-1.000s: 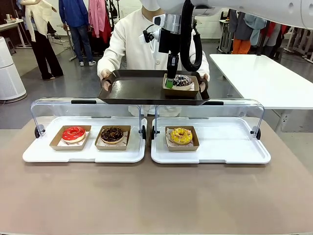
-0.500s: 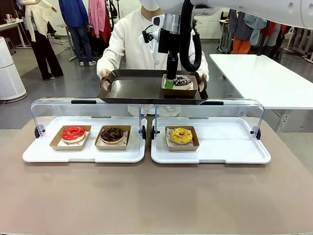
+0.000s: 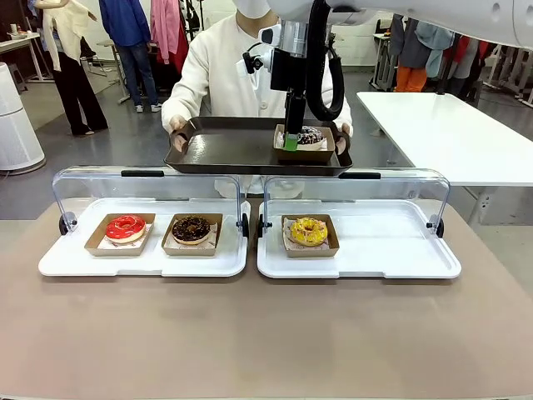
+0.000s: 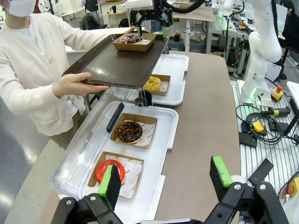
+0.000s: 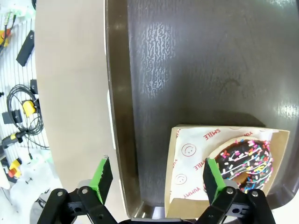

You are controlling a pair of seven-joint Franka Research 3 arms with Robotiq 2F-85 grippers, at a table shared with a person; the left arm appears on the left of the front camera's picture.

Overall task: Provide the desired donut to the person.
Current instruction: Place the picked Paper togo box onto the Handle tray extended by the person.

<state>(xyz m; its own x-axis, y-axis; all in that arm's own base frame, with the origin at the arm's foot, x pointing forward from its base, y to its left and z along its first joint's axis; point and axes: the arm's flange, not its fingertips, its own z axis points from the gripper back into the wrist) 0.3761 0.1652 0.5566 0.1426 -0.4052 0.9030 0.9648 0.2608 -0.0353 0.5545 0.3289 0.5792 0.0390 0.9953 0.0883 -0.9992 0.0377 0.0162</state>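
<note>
The person [image 3: 218,73] in a cream cardigan holds a dark tray [image 3: 223,150] with both hands beyond the display cases. A chocolate sprinkle donut [image 3: 311,135] in a cardboard boat rests at the tray's right end. My right gripper [image 3: 290,138] hangs open just over the boat's left rim. In the right wrist view the right gripper [image 5: 156,179] straddles that rim, one finger over the sprinkle donut [image 5: 243,161] and the other outside the tray's edge. My left gripper [image 4: 166,177] is open and empty, raised off to the side of the display cases.
Two white trays with raised clear lids sit on the tan table. The left tray [image 3: 67,262] holds a red donut [image 3: 126,227] and a chocolate donut [image 3: 191,228]. The right tray [image 3: 400,250] holds a yellow donut [image 3: 308,231]. Bystanders stand far behind.
The person has shifted the dark tray slightly up and left with the sprinkle donut on it. My right gripper stays open at the boat's left rim.
</note>
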